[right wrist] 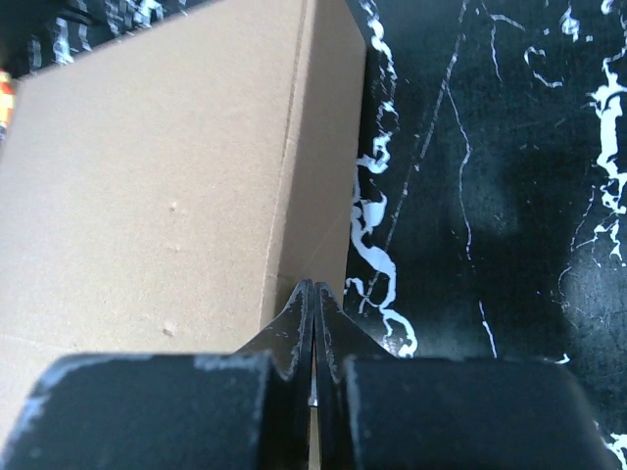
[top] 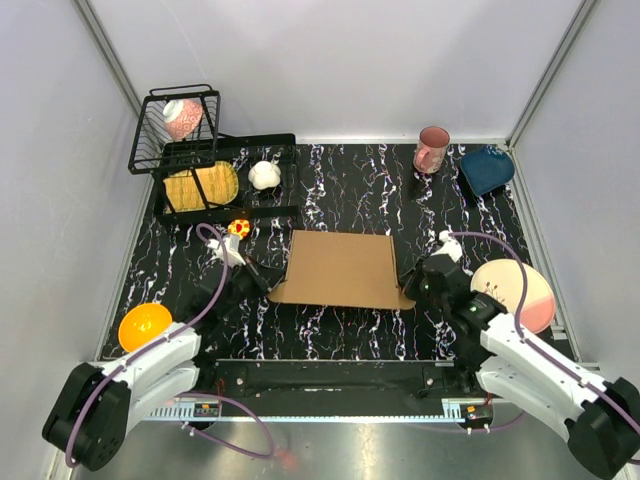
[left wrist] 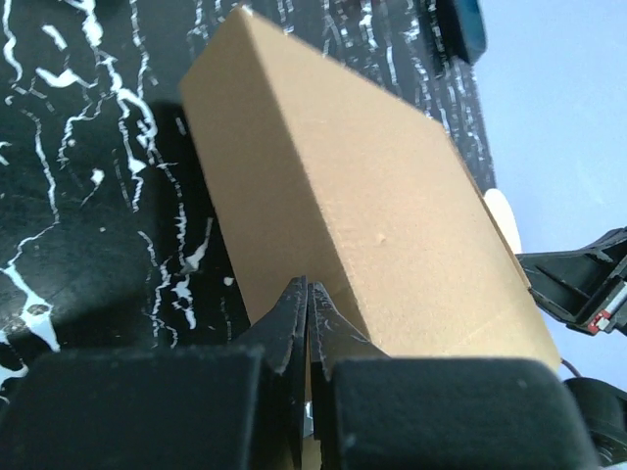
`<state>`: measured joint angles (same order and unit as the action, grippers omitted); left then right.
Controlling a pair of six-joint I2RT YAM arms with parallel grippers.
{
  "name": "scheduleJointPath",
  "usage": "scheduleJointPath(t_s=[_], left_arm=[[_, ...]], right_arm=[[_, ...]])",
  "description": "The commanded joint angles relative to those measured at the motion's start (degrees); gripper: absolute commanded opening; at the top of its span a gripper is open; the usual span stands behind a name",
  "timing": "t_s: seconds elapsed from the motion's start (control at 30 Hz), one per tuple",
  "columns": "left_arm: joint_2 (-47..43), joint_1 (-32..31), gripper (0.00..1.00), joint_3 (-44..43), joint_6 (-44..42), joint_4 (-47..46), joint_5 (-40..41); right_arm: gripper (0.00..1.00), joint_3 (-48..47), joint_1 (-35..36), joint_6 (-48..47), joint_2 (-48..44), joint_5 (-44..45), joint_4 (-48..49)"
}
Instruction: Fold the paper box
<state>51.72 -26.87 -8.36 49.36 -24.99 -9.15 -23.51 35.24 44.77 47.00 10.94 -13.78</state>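
At the paper box's (top: 340, 268) near corners, left gripper (left wrist: 308, 299) and right gripper (right wrist: 313, 294) clamp its edge, apparently finishing the fold; next, release evenly.

Both arms reach forward from their bases and angle inward toward each other, the left arm (top: 150, 362) from the left and the right arm (top: 530, 365) from the right. The left gripper (left wrist: 307, 290) has its fingers (left wrist: 286, 328) pressed tip to tip. The right gripper (right wrist: 313, 291) does likewise — both wrists low, pitched downward.
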Motion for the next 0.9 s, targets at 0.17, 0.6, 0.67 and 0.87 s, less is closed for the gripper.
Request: scheduleJointPath(t_s=[0.17, 0.6, 0.67, 0.87], left_arm=[[-10.6, -0.6, 0.01, -6.6, 0.9, 4.5, -7.6], [-5.9, -0.5, 0.02, -15.1, -0.4, 7.8, -6.2], [-4.5, -0.6, 0.02, -13.9, -0.4, 6.9, -5.7], [-5.4, -0.6, 0.03, -9.8, -1.4, 6.4, -3.3]], right_arm=[[0.0, -10.9, 0.5, 0.0, -7.9, -5.0, -6.4], [0.0, -16.1, 0.5, -0.2, -0.6, -2.7, -5.7], [0.0, -15.1, 0.5, -0.2, 0.0, -2.2, -4.9], [0.0, -12.0, 0.4, -1.2, -1.6, 0.0, -5.5]])
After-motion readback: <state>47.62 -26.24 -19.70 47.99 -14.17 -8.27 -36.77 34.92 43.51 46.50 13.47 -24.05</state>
